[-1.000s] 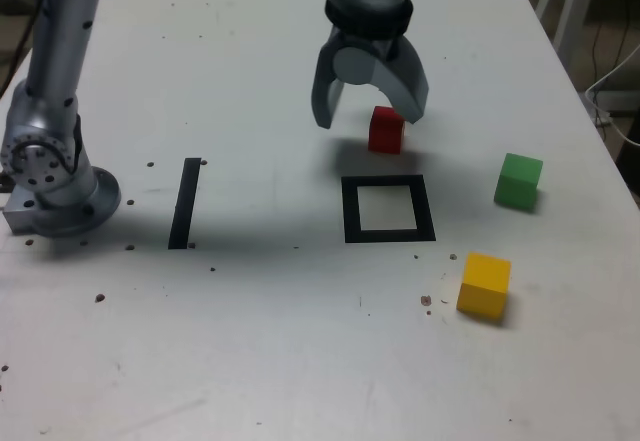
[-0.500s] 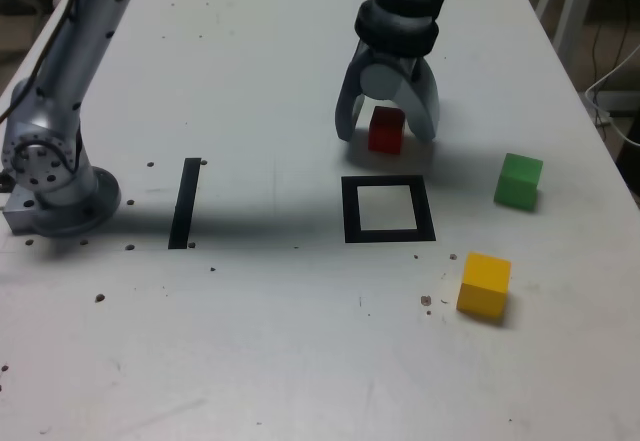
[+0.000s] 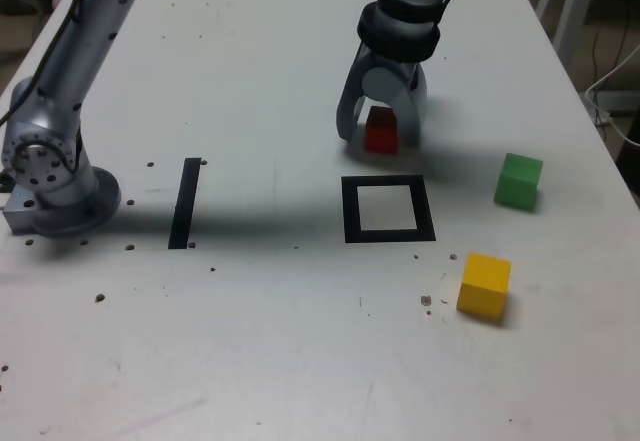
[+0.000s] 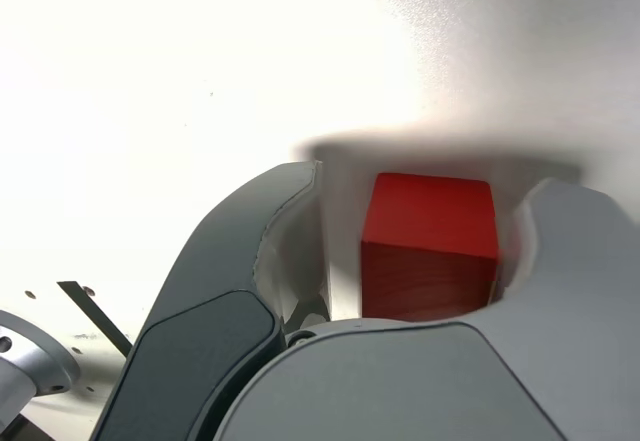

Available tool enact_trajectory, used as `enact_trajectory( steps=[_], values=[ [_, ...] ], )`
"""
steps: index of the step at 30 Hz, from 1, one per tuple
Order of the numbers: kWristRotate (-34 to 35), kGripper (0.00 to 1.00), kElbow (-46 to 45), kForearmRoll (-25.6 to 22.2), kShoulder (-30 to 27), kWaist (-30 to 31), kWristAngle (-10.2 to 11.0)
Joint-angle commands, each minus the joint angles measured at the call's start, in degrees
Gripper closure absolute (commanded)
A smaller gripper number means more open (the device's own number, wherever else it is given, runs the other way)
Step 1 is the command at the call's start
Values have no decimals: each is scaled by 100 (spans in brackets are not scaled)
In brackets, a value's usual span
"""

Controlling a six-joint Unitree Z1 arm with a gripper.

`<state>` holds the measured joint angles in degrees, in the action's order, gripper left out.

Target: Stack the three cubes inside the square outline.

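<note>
- Tabletop (image 3: 250, 361): white, flat, bare around the cubes
- Arm base (image 3: 50, 186) stands well apart at the exterior view's left, no hindrance
- Tool (image 3: 378, 133) straddles the red cube (image 3: 381, 129), jaws partly closed around it; a firm hold cannot be told
- Outline (image 3: 387, 209) lies just in front of the red cube, nothing inside it
- Strip (image 3: 185, 201): flat tape, well clear
- Green cube (image 3: 518, 180), yellow cube (image 3: 485, 284): apart, at the exterior view's right
- Red cube looks light, rigid, matte; take opposite flat faces

Table (image 3: 250, 361): white worktop, speckled with dark crumbs, a straight black tape strip (image 3: 185, 202) near its left edge in the exterior view.
Beyond right edge: white furniture legs (image 3: 575, 1), cables (image 3: 612, 86).
</note>
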<state>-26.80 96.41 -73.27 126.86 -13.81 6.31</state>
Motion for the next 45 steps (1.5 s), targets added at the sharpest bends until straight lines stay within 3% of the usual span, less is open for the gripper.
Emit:
enact_trajectory(
  steps=[1, 13, 19, 35, 45],
  values=[
    [12, 71, -26, 3, 31, 2, 1],
    [117, 71, -99, -26, -94, 78, 1],
    [519, 71, -173, -82, -318, 280, -63],
    [2018, 71, -466, -122, -714, 1128, -912],
    [2268, 71, -611, 127, -692, 1458, -1119]
  ],
)
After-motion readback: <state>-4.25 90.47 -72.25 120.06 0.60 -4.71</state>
